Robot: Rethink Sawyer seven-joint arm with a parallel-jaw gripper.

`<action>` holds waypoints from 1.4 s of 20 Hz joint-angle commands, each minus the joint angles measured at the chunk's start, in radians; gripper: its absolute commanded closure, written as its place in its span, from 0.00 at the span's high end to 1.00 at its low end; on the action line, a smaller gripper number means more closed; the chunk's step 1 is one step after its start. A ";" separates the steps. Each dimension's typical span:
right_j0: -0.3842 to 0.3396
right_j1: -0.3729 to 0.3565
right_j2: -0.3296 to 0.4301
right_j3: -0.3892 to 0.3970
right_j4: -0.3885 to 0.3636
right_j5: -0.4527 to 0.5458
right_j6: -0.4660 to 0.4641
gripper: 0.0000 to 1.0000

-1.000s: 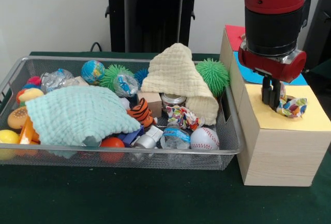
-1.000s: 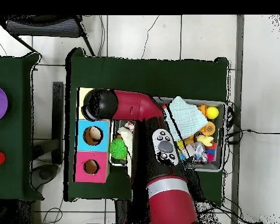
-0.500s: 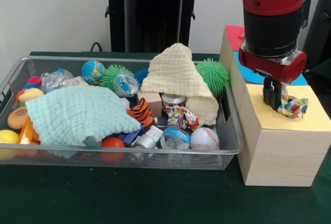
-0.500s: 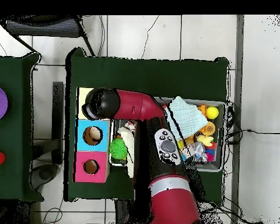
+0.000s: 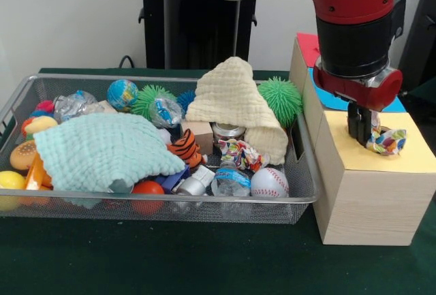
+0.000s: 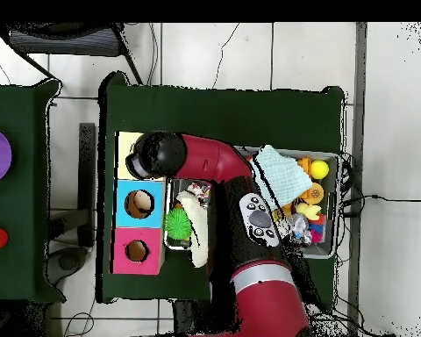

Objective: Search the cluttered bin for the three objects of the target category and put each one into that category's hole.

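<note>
— red arm's over the boxes now. see the black gripper [image 5: 361,123]? it hangs right above the yellow-topped wooden box [image 5: 371,193], with that crumpled multicoloured wrapper [image 5: 385,141] at its tips, lying on the yellow top by the hole.

— has the claw got hold of it?

— can't tell from here. the tips are dark and bunched together, the wrapper touches or nearly touches them, and whether they are spread or closed doesn't show. the overhead view is no help: the arm's round black joint covers most of the yellow section.

— so how far along is it?

— i'd judge this wrapper is at the point of delivery, not yet down the hole, since most of it sits above the surface. how many went in already, the frames don't say.

— anything left in the bin?

— plenty. in the wire mesh bin [image 5: 204,206] there's another crumpled multicoloured wrapper [image 5: 238,153] in front of the cream knitted cloth [image 5: 235,104], next to the white baseball [image 5: 269,182]. a crinkled clear-and-blue wrapper [image 5: 165,112] lies farther back. if wrappers are the category, those look like what remains.
</note>
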 commanded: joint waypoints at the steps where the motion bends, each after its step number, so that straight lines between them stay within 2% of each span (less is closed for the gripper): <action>1: 0.024 0.047 0.057 0.027 -0.007 -0.023 0.011 0.00; 6: 0.013 0.070 0.057 0.001 -0.012 -0.043 0.002 0.00; 16: 0.051 -0.075 0.006 0.022 0.005 0.104 0.068 0.00; 21: 0.096 -0.109 -0.045 -0.050 -0.003 0.176 0.117 0.00; 22: 0.097 -0.103 -0.046 -0.055 -0.001 0.175 0.115 0.00; 26: 0.113 -0.057 -0.038 -0.010 0.017 0.003 0.135 0.00; 28: 0.123 -0.043 -0.042 0.000 0.020 -0.046 0.148 0.00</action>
